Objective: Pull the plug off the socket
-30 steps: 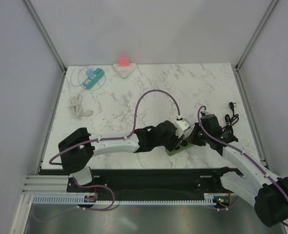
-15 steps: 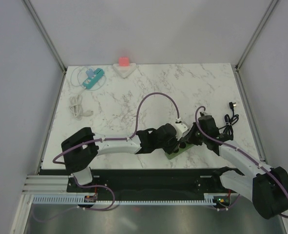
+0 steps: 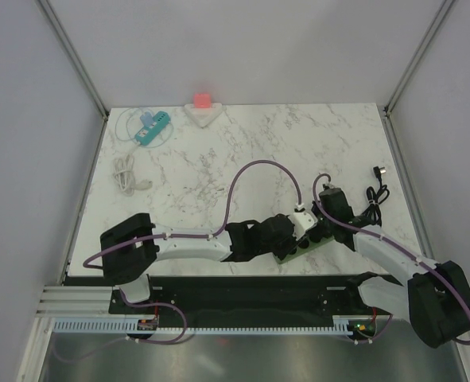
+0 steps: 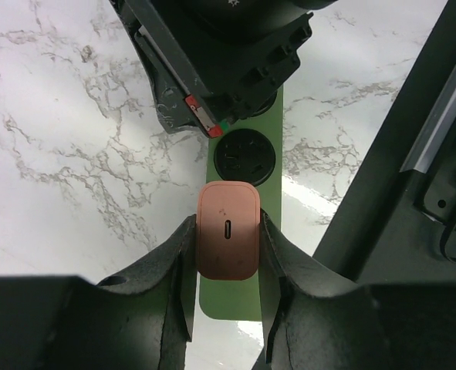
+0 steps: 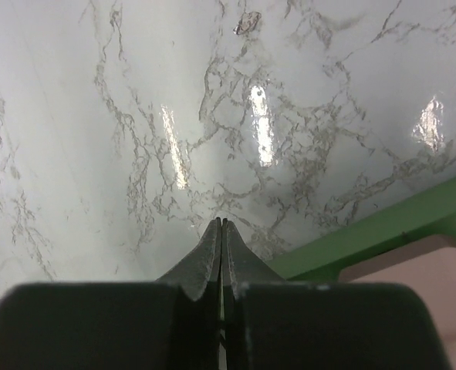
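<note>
Left gripper [image 4: 228, 266]: we find it clamped on the pink plug [image 4: 228, 231], over the green socket strip [image 4: 235, 304].
Right gripper [image 5: 221, 235]: fingers pressed together, holding nothing, beside the strip near the plug.

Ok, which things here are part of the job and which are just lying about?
Job: plug, green strip, left gripper gripping the plug, right gripper.
Lying about: teal strip, white cord, black cord, red cube.

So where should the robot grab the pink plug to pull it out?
By its two long flat sides, coming down from above. The pink plug stands up out of the green strip as a rounded block, and those sides give flat faces to pinch. The left gripper is shut on it that way.
</note>
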Robot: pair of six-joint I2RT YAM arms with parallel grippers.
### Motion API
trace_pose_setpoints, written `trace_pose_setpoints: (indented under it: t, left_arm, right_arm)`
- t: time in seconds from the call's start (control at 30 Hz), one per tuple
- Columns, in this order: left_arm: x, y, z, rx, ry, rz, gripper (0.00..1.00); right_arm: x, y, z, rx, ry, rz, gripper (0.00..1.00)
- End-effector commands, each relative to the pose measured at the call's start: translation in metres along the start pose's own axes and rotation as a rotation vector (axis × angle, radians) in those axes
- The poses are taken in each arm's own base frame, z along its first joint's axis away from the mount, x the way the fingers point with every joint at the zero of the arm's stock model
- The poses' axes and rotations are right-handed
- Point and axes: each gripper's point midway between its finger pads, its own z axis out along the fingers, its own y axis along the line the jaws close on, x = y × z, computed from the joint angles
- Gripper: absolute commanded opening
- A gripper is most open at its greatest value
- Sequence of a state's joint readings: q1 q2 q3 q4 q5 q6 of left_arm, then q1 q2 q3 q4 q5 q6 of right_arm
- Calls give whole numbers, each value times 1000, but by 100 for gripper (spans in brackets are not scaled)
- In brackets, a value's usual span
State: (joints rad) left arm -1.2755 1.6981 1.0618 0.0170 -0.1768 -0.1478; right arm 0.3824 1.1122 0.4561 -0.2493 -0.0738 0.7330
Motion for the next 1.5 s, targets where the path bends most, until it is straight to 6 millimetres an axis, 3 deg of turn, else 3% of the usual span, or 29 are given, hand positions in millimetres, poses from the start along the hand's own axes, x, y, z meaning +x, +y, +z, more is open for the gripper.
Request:
trace_pose_setpoints:
  t: [0.0,0.1,0.27,0.33,0.37,0.43,0.53,0.63,0.77,0.8,0.9,1.33,1.47]
  left_arm:
    - [-64,37,-17,-160,-212,26,2]
    - [-52,42,-16,-176,-188,34,2]
    - [-39,38,-13,-152,-173,22,2]
    - [-35,33,-12,-120,-173,13,5]
    - [-38,30,-12,-105,-188,10,17]
    - [-35,27,-11,-87,-183,15,29]
    - [-33,26,-12,-78,-183,2,62]
    - [-31,24,-15,-58,-184,-2,81]
    - [-28,28,-17,-69,-181,0,97]
    - [-26,27,-16,-56,-175,5,100]
    - [-21,26,-13,-38,-160,37,100]
    - [9,35,20,18,-63,83,99]
    - [18,38,31,20,-18,78,92]
  right_arm:
    - [17,-13,-10,58,81,-43,3]
    - [-11,11,-24,17,18,-49,9]
    - [-30,37,-45,-26,3,-24,15]
    - [-37,43,-57,-37,-26,-8,23]
    - [-40,44,-60,-36,-38,12,26]
    - [-44,41,-68,-20,-70,32,33]
    - [-44,36,-76,5,-87,72,44]
    - [-42,29,-80,36,-98,105,58]
    - [-36,18,-80,94,-76,134,78]
    - [-33,16,-76,109,-59,134,79]
    - [-32,12,-69,155,-25,134,84]
    - [-27,1,-48,222,-8,184,86]
    - [-22,-5,-38,245,8,194,88]
